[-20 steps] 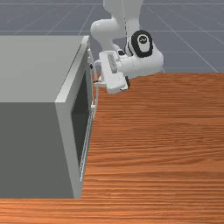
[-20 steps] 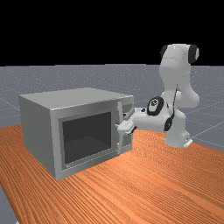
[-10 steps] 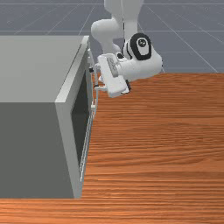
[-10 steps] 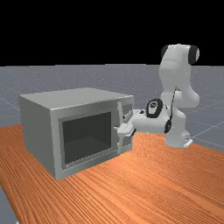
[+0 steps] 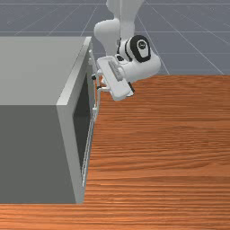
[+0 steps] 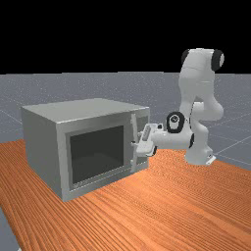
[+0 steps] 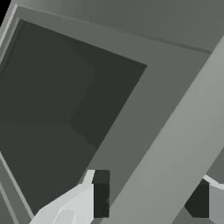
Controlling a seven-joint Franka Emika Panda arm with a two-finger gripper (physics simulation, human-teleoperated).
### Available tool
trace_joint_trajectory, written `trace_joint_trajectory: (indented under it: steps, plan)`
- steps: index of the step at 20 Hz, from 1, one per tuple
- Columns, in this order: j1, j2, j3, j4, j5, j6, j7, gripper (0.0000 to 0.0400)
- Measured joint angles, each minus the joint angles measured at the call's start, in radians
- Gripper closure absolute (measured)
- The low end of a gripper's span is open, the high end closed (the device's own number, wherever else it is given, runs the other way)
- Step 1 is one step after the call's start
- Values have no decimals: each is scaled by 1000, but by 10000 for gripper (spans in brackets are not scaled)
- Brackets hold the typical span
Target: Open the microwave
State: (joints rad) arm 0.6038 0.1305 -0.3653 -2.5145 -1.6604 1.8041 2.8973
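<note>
Microwave (image 6: 44, 142): body cut off by front view's left edge; cut off too in wrist view. Handle (image 6: 134, 122) on microwave's front: mid-length partly hidden behind tool (image 5: 96, 82) in far view; ends cut off in wrist view. Pale marks (image 5: 84, 175) low on microwave's front: too small to read. Arm (image 5: 128, 13), beyond microwave: upper part cut off by front view's top edge. Bench (image 5: 170, 157): partly hidden under microwave.

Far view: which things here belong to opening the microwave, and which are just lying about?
For the job:
- microwave
- its door
- door handle
- robot arm
- end effector

Just there:
- wooden table
- grey floor
</note>
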Motion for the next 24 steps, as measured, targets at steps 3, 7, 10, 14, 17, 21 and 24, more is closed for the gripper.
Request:
trace_joint_trajectory:
  steps: [3, 7, 10, 14, 17, 21, 24]
  plan:
    - [3, -13, -43, 4, -44, 22, 0, 272]
    - [45, -30, -93, -19, -105, 50, 0, 282]
    - [81, -45, -133, -36, -166, 81, 0, 291]
    - [142, -72, -196, -69, -260, 107, 0, 318]
    - [176, -96, -242, -90, -331, 142, 0, 292]
    - [220, -127, -291, -101, -396, 172, 0, 311]
    - [246, -153, -335, -120, -452, 204, 0, 277]
